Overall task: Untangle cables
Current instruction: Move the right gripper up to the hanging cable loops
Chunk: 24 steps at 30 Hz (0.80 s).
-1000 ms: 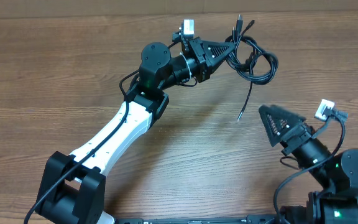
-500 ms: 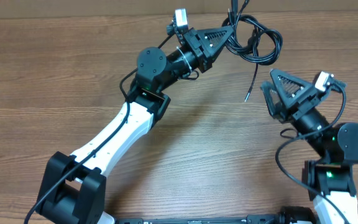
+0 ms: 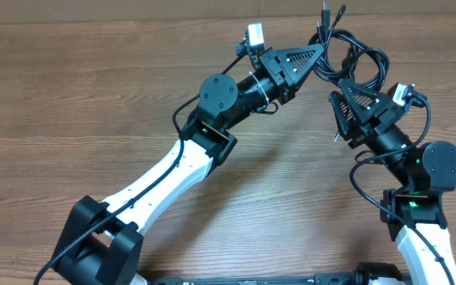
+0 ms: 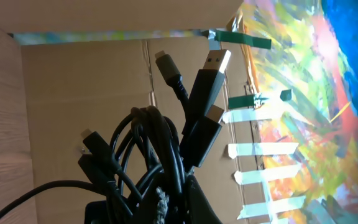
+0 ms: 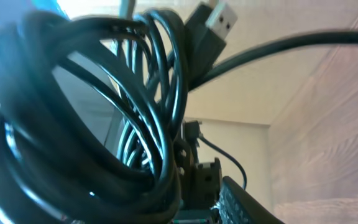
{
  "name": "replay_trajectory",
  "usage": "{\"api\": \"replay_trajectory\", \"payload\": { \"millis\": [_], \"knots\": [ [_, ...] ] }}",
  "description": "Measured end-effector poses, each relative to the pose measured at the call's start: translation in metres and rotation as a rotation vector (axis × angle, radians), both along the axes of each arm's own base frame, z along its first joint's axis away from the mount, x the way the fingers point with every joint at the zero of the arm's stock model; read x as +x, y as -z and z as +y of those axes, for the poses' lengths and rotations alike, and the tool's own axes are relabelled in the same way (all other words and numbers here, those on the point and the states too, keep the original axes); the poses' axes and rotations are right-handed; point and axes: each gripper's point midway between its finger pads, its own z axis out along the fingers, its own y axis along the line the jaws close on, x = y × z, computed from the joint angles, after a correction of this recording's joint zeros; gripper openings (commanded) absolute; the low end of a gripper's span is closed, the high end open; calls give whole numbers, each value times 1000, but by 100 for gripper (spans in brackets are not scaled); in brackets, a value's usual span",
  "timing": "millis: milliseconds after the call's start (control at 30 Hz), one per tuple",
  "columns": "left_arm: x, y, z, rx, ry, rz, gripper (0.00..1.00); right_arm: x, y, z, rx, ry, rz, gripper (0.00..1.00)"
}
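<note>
The cables [image 3: 356, 65] are a tangled bundle of thin black cords held above the far edge of the table, with plug tips [image 3: 328, 11] sticking up. My left gripper [image 3: 321, 54] is shut on the bundle's left side. In the left wrist view the cables [image 4: 160, 143] rise from the gripper [image 4: 179, 210], and a silvery USB plug [image 4: 213, 65] tops them. My right gripper [image 3: 341, 99] is just below and to the right, jaws narrowed around the lower loops. In the right wrist view the cables [image 5: 104, 93] fill the left half of the picture and run down into the gripper [image 5: 185, 210], beside its ribbed finger [image 5: 257, 202].
The wooden table [image 3: 70, 95] stretches left and toward the front. A cardboard wall [image 3: 133, 9] runs along the far edge. A bright painted sheet [image 4: 316, 93] is taped to it behind the bundle. The two grippers are close together at the back right.
My left gripper carried the bundle to the right. My right gripper came up from the front right to the bundle's lower loops, and its jaws narrowed from wide open.
</note>
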Motion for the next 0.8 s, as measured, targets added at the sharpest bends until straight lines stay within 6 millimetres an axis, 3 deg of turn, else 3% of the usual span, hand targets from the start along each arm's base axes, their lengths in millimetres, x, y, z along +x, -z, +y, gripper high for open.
{"api": "replay_trajectory", "payload": {
  "millis": [200, 333, 533, 800],
  "knots": [
    [1, 0, 0, -11, 1, 19, 4, 8, 2, -11, 16, 75, 19, 40],
    [1, 1, 0, -13, 5, 28, 4, 14, 13, -18, 16, 123, 66, 20],
    [1, 1, 0, -12, 4, 33, 4, 16, 17, -20, 3, 142, 74, 4],
    [0, 3, -1, -7, 10, 38, 4, 16, 20, -20, -47, 146, 56, 4]
  ]
}}
